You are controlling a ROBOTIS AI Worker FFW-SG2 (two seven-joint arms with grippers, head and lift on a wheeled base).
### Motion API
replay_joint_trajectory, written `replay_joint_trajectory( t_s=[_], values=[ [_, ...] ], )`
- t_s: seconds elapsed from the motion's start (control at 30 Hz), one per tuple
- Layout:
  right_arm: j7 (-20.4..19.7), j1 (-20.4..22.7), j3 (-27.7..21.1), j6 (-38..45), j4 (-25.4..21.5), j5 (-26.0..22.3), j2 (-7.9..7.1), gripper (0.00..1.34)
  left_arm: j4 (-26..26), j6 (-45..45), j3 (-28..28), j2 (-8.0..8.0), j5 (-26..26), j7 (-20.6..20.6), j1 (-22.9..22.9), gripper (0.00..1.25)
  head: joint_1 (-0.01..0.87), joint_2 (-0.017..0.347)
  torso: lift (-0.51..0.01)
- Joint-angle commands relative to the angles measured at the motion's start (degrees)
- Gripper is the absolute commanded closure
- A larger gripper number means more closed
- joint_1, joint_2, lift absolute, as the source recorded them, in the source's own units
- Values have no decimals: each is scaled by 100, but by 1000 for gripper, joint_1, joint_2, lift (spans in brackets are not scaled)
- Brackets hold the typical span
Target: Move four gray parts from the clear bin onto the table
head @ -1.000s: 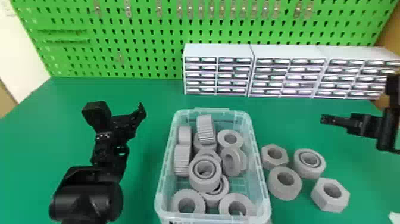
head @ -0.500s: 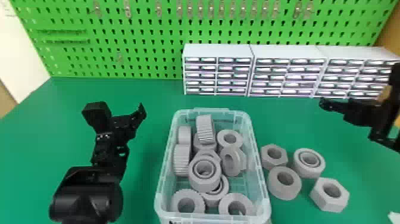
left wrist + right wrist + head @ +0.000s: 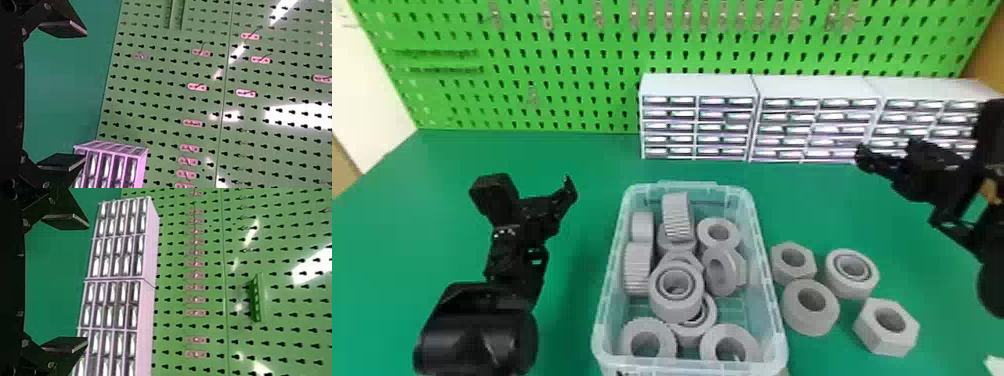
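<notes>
My left gripper [image 3: 531, 187] is open over the table, left of the clear bin [image 3: 778, 320]. Higher up at the right, my right gripper [image 3: 927, 145] stands open in front of the drawer units. In the left wrist view the left gripper [image 3: 83, 97] has nothing between its fingers; in its own wrist view the right gripper [image 3: 85, 284] is just as bare. Gray rings, toothed gears and nuts fill the bin, a bearing-like ring [image 3: 659, 301] lying on top. Beside the bin's right wall, on the table, are a hex nut [image 3: 780, 267], a bearing-like ring [image 3: 852, 291], a plain ring [image 3: 810, 322] and another hex nut [image 3: 887, 342].
White drawer units [image 3: 699, 85] line the table's back edge at centre and right. Behind them rises a green pegboard [image 3: 582, 107] with metal hooks. The green table [image 3: 422, 210] extends left of the bin. A small white item [image 3: 994, 366] lies at the lower right edge.
In the head view my right arm has risen and shifted slightly left, with more of it in sight at the right edge. The left arm and the gray parts have stayed put.
</notes>
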Motion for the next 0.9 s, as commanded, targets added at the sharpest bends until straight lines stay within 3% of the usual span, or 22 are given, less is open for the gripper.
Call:
replay_joint_trajectory(
  t_s=[0.0,0.17,0.57,0.87],
  values=[
    [-188,227,-15,-666,-10,-45,183,262,0,-4,12,2,-7,-33,8,162,693,72,-52],
    [-355,438,-156,-1000,-10,17,386,280,-9,-4,21,-7,-33,-60,17,162,693,72,-52],
    [-355,745,-332,-1316,-89,158,421,392,-114,-65,39,-7,-60,-77,52,162,693,72,-52],
    [-355,912,-349,-1360,-239,448,421,394,-342,-74,-14,-7,-420,-95,87,162,693,72,-52]
  ],
)
